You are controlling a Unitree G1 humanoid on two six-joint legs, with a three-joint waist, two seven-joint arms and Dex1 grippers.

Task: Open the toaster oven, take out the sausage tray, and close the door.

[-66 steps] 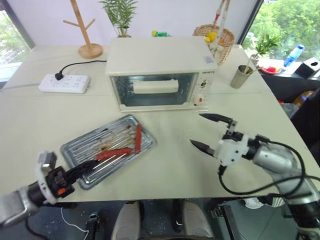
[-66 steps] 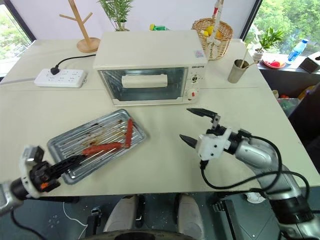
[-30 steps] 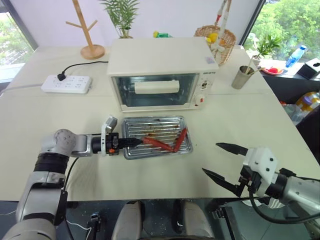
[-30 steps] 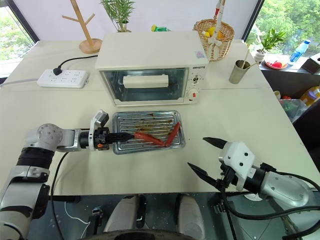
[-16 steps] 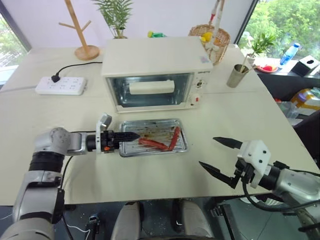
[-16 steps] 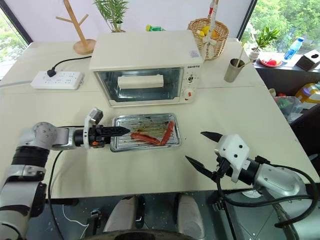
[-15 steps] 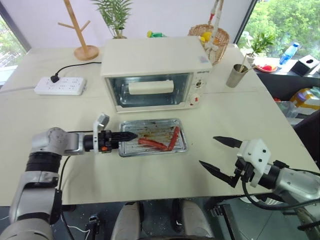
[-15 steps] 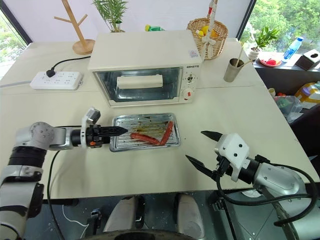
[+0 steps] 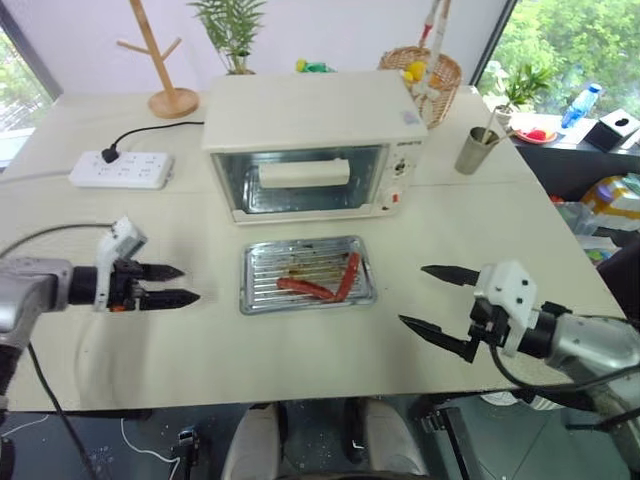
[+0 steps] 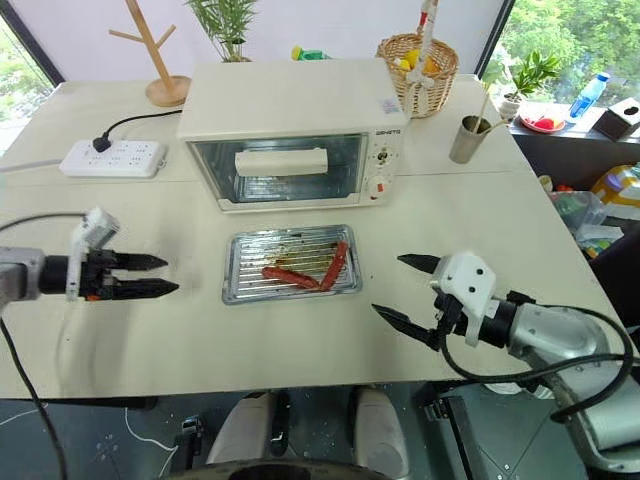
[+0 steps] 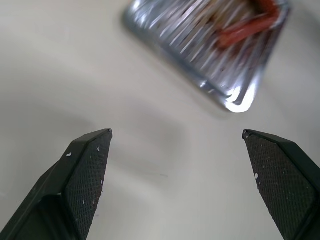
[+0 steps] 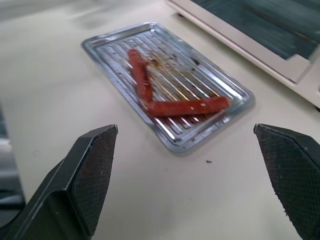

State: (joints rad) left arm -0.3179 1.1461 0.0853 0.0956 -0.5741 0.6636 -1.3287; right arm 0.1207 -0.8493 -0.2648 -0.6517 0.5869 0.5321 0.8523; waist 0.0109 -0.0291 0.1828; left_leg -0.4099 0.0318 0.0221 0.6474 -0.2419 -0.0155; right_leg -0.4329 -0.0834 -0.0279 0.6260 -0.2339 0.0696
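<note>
The cream-white toaster oven (image 9: pixel 310 120) stands mid-table with its glass door (image 9: pixel 305 182) shut and the white bar handle across it. Just in front of it on the table lies the sausage tray (image 9: pixel 270 275), silver and ribbed, holding two red sausages (image 9: pixel 345 277). My left gripper (image 9: pixel 188 283) is open and hovers over the table well to the left of the tray, pointing toward it, as the left wrist view confirms with the tray (image 11: pixel 200 45) ahead. My right gripper (image 9: pixel 414 295) is open with nothing in it, to the right of the tray (image 12: pixel 170 85).
A white power strip (image 9: pixel 120 168) with a black cable lies at the back left. A wooden mug tree (image 9: pixel 170 95), a potted plant (image 9: pixel 235 30), a wicker basket (image 9: pixel 425 70) and a metal cup (image 9: pixel 472 150) stand behind and to both sides of the oven.
My left gripper let go of the tray's left edge, opened, rolled and pulled away to the left. The tray had been moved from the left to its place in front of the oven. The right gripper barely shifted.
</note>
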